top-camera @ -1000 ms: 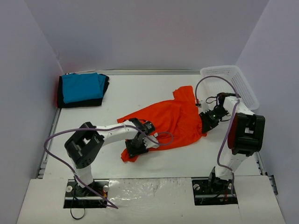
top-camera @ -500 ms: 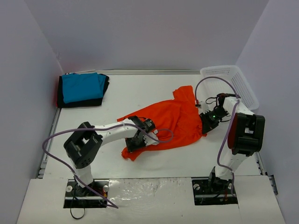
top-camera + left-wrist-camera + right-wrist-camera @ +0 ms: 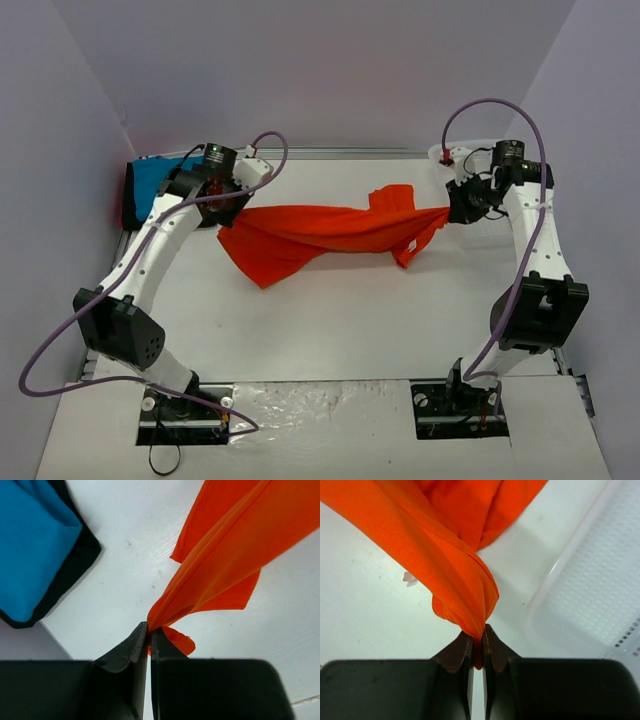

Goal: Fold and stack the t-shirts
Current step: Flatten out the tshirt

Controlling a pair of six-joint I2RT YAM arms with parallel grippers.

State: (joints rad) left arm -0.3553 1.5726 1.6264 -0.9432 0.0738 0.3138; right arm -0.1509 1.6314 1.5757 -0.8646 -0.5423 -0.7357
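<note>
While the left claw (image 3: 149,630) and right claw (image 3: 477,636) each pinch one end of the orange t-shirt (image 3: 310,228), we judge it light, limp, best gripped at hems.

The orange-red shirt (image 3: 300,235) is seen plain and bright, without pattern. The turquoise-blue shirt (image 3: 30,545) and the black shirt (image 3: 76,564) are likewise plain. The table (image 3: 330,320) is coloured white, and the basket (image 3: 590,580) is white, patterned with fine mesh holes.

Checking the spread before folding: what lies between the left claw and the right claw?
The bright orange-red cloth t-shirt, stretched as a band from left claw to right claw over the white table, seen in the top view.
</note>
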